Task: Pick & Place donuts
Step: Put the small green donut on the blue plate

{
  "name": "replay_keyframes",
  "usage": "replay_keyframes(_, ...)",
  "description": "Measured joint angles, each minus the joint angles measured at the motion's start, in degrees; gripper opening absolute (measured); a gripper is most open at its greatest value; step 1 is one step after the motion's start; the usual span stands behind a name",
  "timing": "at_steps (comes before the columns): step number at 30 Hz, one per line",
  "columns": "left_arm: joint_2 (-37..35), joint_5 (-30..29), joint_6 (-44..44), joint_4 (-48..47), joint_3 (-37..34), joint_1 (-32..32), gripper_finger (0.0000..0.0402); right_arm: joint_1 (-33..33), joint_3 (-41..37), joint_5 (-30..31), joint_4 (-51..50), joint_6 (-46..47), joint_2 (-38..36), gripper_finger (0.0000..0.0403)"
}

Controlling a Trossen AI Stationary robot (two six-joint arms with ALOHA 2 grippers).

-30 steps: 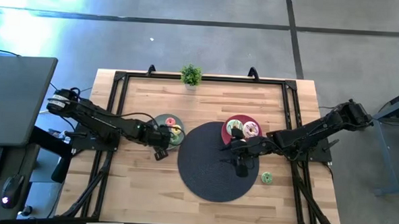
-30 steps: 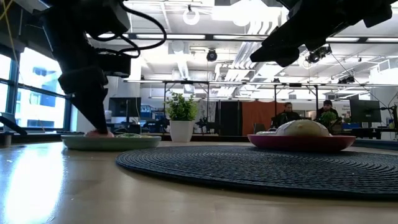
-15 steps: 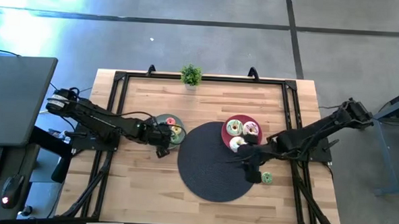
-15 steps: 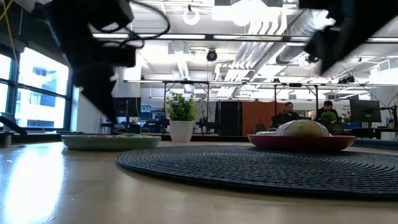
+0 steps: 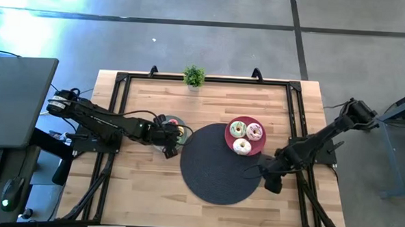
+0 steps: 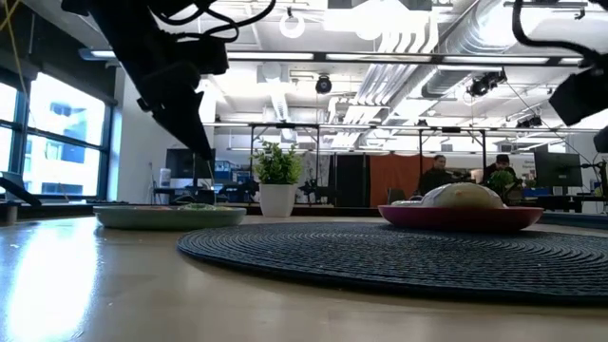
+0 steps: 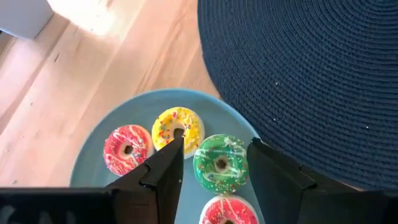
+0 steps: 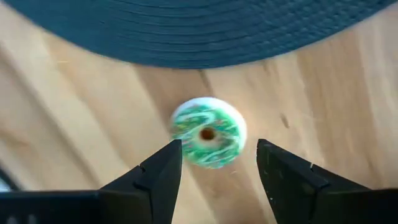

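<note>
A grey-green plate (image 7: pixel 93 168) left of the mat carries small donuts: two pink (image 7: pixel 127 149) (image 7: pixel 229 213), one yellow (image 7: pixel 178 129), one green (image 7: pixel 221 165). My left gripper (image 7: pixel 216 146) (image 5: pixel 169 141) hangs open above this plate, its fingers either side of the green one and clear of it. The red plate (image 5: pixel 230 133) on the mat's far right holds three larger donuts (image 5: pixel 242 147). A lone green donut (image 8: pixel 208 132) lies flat on the wood beside the mat. My right gripper (image 8: pixel 217 146) (image 5: pixel 271 181) hovers open over it, hiding it from the high view.
The big black round mat (image 5: pixel 217 169) fills the table's middle. A potted plant (image 5: pixel 194 75) stands at the far edge. Black frame rails (image 5: pixel 204 79) run round the tabletop. In the low view, people (image 6: pixel 437 176) sit in the room beyond.
My left gripper has risen from the grey-green plate, and the pink donut that was at its fingertips has stayed on the plate. My right gripper has gone from the red plate toward the table's near right, across the mat's rim, and now stands over the lone green donut.
</note>
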Motion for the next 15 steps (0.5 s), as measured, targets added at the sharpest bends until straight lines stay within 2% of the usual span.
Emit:
replay_keyframes(3, 0.0, -0.01, -0.46, 0.01, 0.0, 0.0, 0.0168, 0.04, -1.52, 3.27, 0.47, 0.98, 0.0, 0.0197)
replay_keyframes(10, 0.0, 0.24, -1.51, 0.01, 0.0, 0.0, 0.0168, 0.19, -4.63, -0.05, 4.51, 1.98, 0.02, 0.0195)
replay_keyframes(15, 0.0, 0.22, -1.52, 0.03, 0.0, 0.0, 0.0168, 1.07, -6.87, 0.46, 8.75, 1.98, 0.04, 0.0172)
